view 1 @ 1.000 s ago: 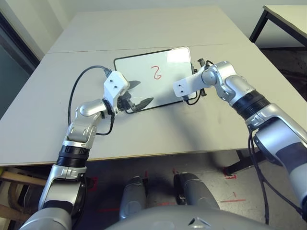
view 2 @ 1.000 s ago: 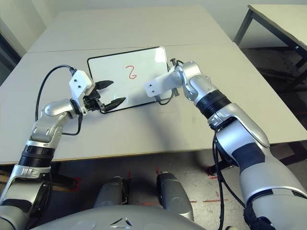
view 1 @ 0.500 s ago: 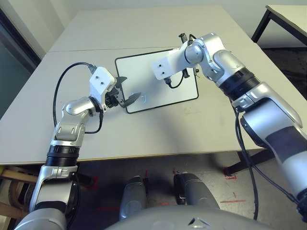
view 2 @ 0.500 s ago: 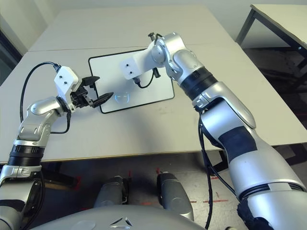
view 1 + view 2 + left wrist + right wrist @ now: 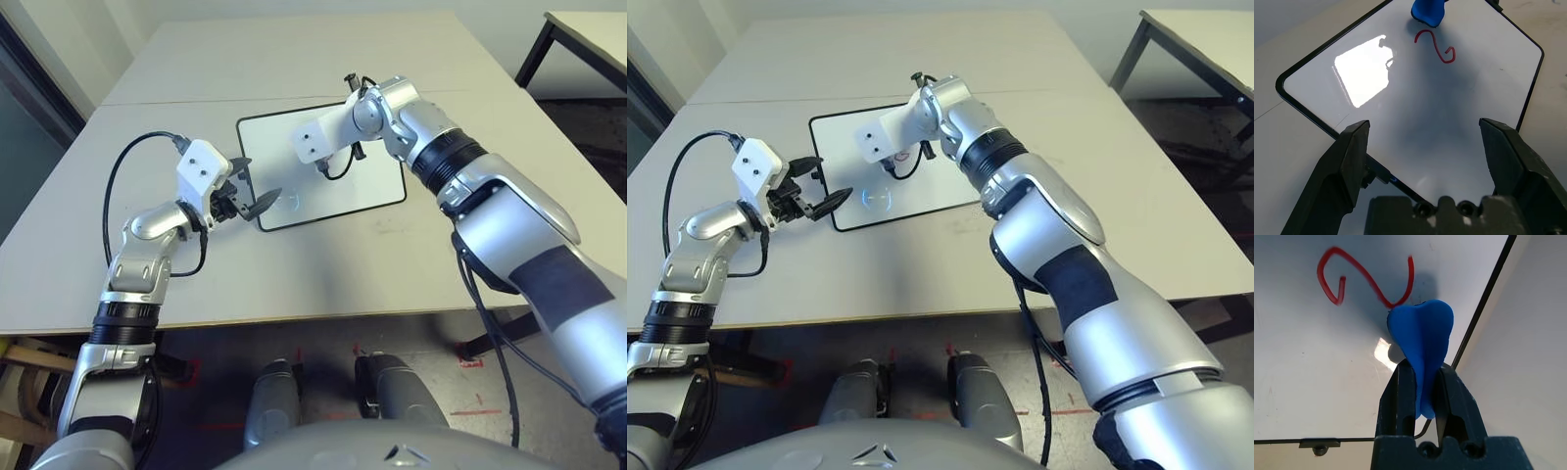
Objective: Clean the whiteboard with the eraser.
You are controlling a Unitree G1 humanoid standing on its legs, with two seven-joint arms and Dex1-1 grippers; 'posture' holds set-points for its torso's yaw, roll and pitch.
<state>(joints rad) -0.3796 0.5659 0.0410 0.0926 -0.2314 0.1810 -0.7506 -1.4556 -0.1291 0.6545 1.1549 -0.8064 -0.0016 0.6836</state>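
Observation:
The whiteboard (image 5: 364,182) lies flat on the grey table, black-framed, with a red handwritten mark (image 5: 1366,281) on it. My right gripper (image 5: 1422,369) is shut on the blue eraser (image 5: 1422,333), holding it over the board right beside the red mark and close to the frame. The eraser (image 5: 1427,11) and the mark (image 5: 1436,45) also appear in the left wrist view. My left gripper (image 5: 257,182) stands open at the board's near left corner, its fingers (image 5: 1347,166) spread over the white surface with nothing between them.
The grey table (image 5: 323,264) has a seam running across it behind the board, and its front edge is close to me. A second table (image 5: 588,34) stands at the far right. A black cable (image 5: 122,186) loops beside my left arm.
My right arm has swung left from the board's right edge to over the red mark, carrying the eraser. My left gripper has shifted slightly left at the board's near corner.

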